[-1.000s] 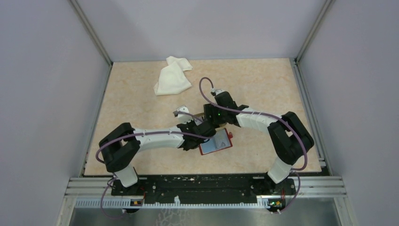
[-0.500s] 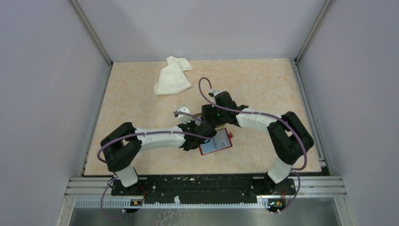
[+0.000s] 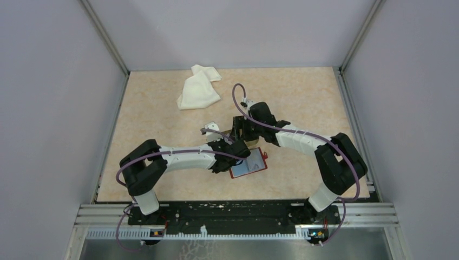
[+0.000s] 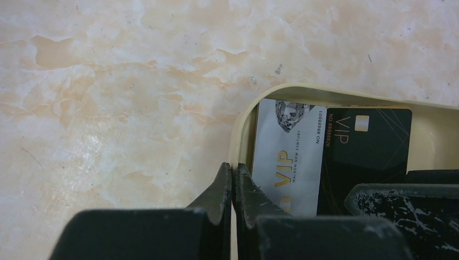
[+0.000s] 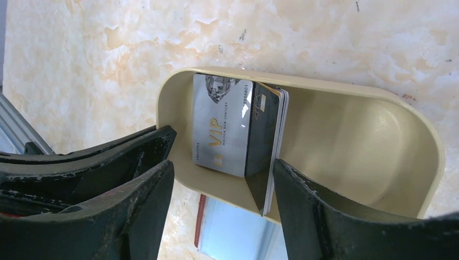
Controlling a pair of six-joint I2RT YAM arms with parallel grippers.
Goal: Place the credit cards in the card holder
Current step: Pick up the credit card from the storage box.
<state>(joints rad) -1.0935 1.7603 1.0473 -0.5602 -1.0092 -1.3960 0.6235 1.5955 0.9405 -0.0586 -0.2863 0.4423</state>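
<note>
Beige marbled tabletop [image 3: 157, 124] is sitting inside plain grey walls [image 3: 54, 108], with an aluminium rail [image 3: 238, 214] running along the near edge. A white cloth [image 3: 198, 86] is lying crumpled at the far left, well apart from the work.

Credit cards [image 5: 238, 130] are sitting stacked in the left end of the tan dish [image 5: 379, 141], mid-table. The silver card [image 5: 219, 124] is lying on top. The black card [image 5: 262, 135] is tilting up on its edge beside it, with more pale card edges showing behind.

Silver card is reading "VIP" and "MAISON NEW CENTURY", plus a number starting "NO 8888"; the rest is too small to read. Black card is showing a gold "VIP" and a chip square.

Card holder [image 3: 250, 164] is lying open on the table just nearside of the dish, red edge and clear pocket facing up.

Left gripper [image 4: 233, 181] is pinching together on the dish's left rim. Right gripper [image 5: 222, 162] is hanging over the dish with fingers apart, straddling the card stack and clamping nothing.

Both claws are crowding the same end of the dish. The dish's right half is showing bare, and bare tabletop is showing to the far side, left and right.
</note>
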